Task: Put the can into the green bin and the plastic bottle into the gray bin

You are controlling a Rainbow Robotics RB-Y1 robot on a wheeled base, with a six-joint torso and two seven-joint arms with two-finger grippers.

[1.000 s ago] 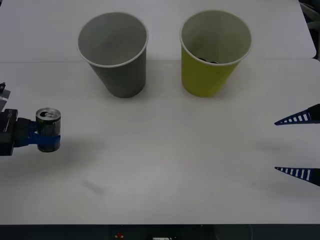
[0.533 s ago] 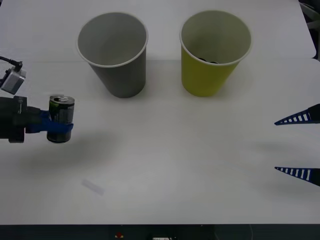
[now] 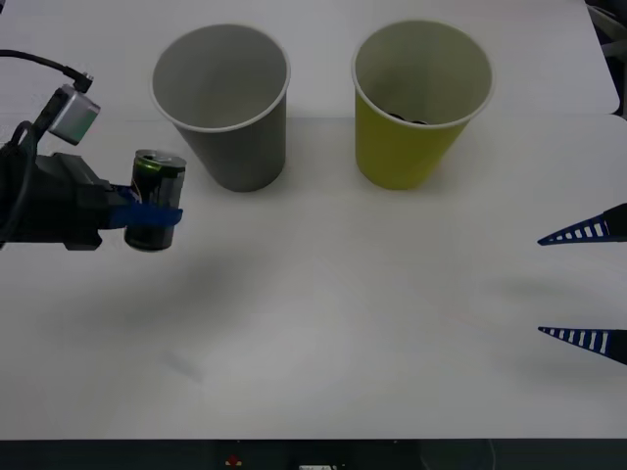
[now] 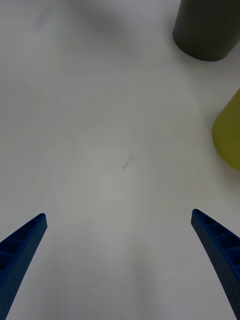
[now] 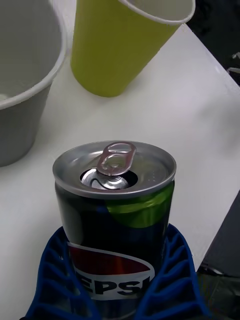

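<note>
Right gripper (image 3: 586, 287): one, fingers spread, nothing between them, near table edge. Left gripper (image 3: 147, 217): one, clamped on one opened Pepsi can (image 3: 156, 199), above white table (image 3: 343, 323). Behind: one gray bin (image 3: 225, 108), one green bin (image 3: 419, 103), both upright.

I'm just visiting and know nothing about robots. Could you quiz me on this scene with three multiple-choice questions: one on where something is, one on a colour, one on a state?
1. Where is the can?
A. In the left gripper
B. Lying on the table
C. Inside the gray bin

2. What colour is the cup nearer the robot's right arm?
A. Red
B. Yellow-green
C. Blue

3. How is the right gripper?
A. Shut on a bottle
B. Shut on nothing
C. Open, holding nothing

Answers: 1 A, blue fingers clasp the can's body. 2 B, the green bin stands on that side. 3 C, its fingers are spread wide over bare table.
</note>
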